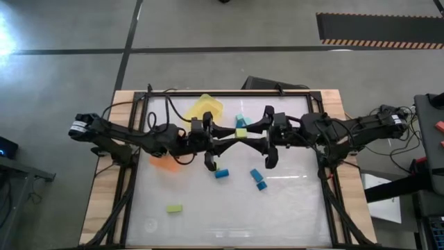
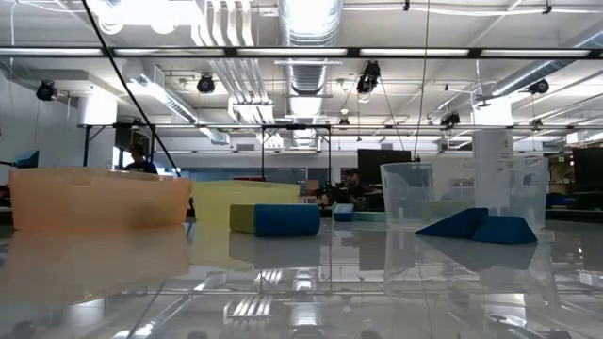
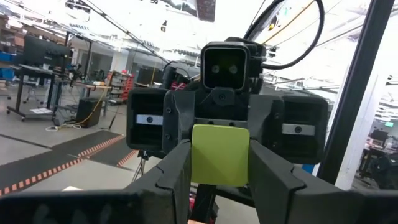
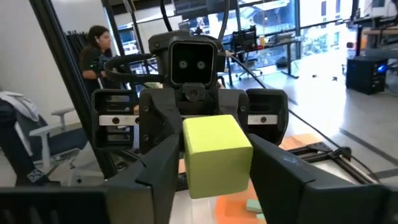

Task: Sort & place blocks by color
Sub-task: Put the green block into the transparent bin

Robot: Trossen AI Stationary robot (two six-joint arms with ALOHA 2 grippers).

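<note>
Above the middle of the table, the left gripper (image 1: 234, 137) and right gripper (image 1: 247, 131) are both pinching one yellow-green block (image 1: 241, 132), seemingly light, rigid and smooth, best held across flat opposite faces.

dark jointed arms, black cables

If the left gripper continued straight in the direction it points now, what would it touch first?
Probably the right gripper. The left gripper points directly at it above the table's middle, with the yellow-green block between them. Both grippers appear to meet at that block, so almost no free way remains, though which one holds it is unclear.
</note>
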